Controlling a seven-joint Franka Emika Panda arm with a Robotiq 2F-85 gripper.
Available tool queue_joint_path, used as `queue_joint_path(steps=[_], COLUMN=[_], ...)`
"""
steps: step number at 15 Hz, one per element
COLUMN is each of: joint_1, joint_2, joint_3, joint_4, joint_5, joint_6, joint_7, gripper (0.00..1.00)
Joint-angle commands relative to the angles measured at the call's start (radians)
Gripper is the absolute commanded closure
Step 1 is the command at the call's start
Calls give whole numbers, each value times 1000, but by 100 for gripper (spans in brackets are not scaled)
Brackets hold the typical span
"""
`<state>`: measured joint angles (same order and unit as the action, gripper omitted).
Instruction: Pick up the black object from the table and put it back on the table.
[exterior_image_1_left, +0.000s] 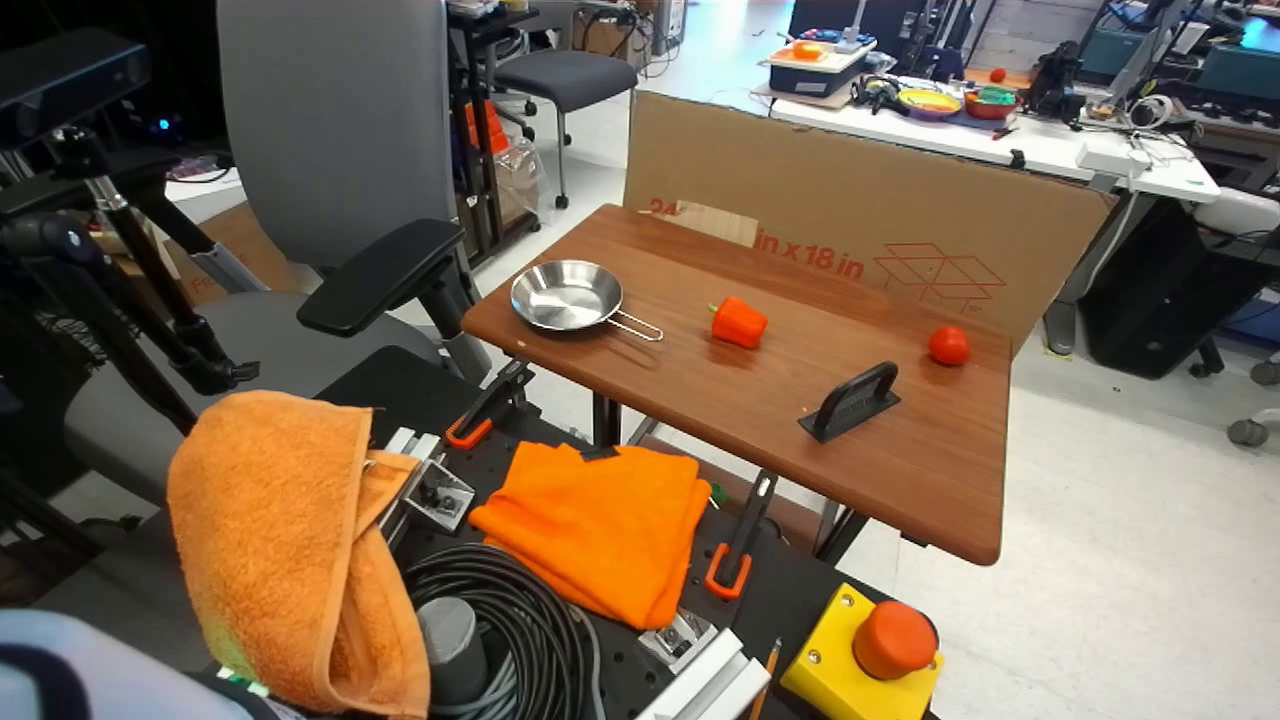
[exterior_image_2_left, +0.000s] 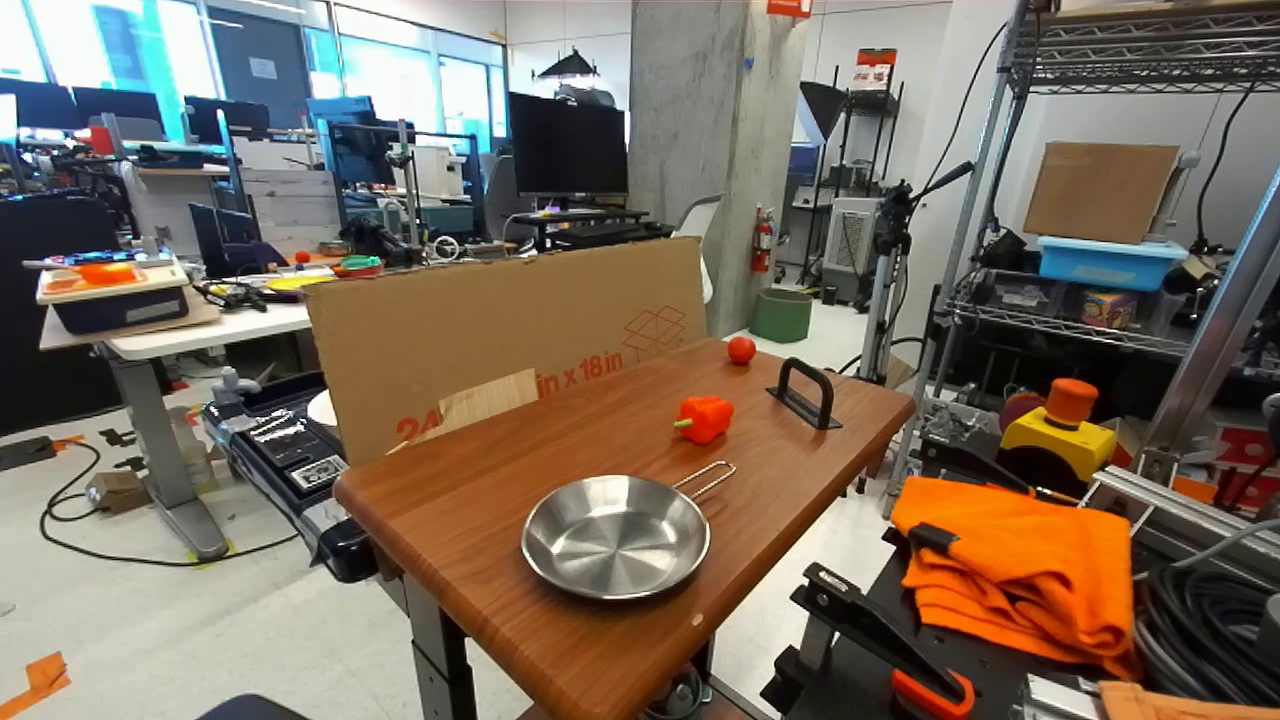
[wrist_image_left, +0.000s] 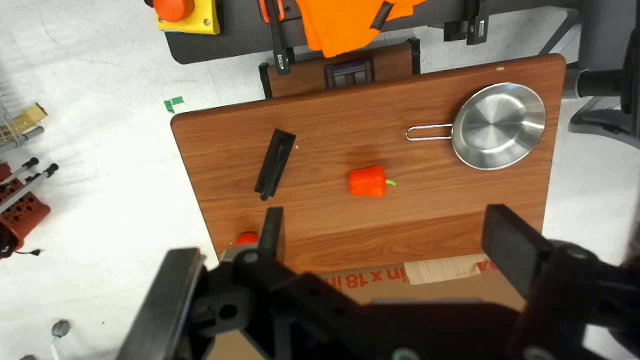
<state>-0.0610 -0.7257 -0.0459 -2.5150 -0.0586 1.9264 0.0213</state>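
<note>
The black object (exterior_image_1_left: 850, 402) is a slim handle on a flat base plate, resting on the brown wood-grain table (exterior_image_1_left: 650, 250). Both exterior views show its raised handle; from above, in the wrist view, the black object (wrist_image_left: 276, 162) looks like a narrow dark bar lying at a slant. My gripper (wrist_image_left: 386, 211) appears only in the wrist view, high over the table, its fingers (wrist_image_left: 515, 245) spread wide with nothing between them. The black object lies beyond the left fingertip in that view, apart from it.
A steel pan (wrist_image_left: 495, 127), an orange pepper (wrist_image_left: 367, 181) and a red tomato (exterior_image_1_left: 949, 345) share the tabletop. A cardboard panel (exterior_image_2_left: 520, 330) stands along one long edge. Alongside the opposite edge is a black bench with orange cloth (exterior_image_1_left: 600, 530) and a yellow emergency-stop box (exterior_image_1_left: 840, 650).
</note>
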Motion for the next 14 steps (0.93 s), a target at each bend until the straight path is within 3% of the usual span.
queue_joint_path(steps=[1, 6, 14], joint_1=[-24, -11, -18], joint_2=[-30, -14, -16], joint_3=[6, 46, 30], joint_4=[-21, -22, -23], joint_5=[-15, -15, -85], joint_6=[8, 11, 9], joint_7=[22, 48, -14], gripper=[0, 0, 0])
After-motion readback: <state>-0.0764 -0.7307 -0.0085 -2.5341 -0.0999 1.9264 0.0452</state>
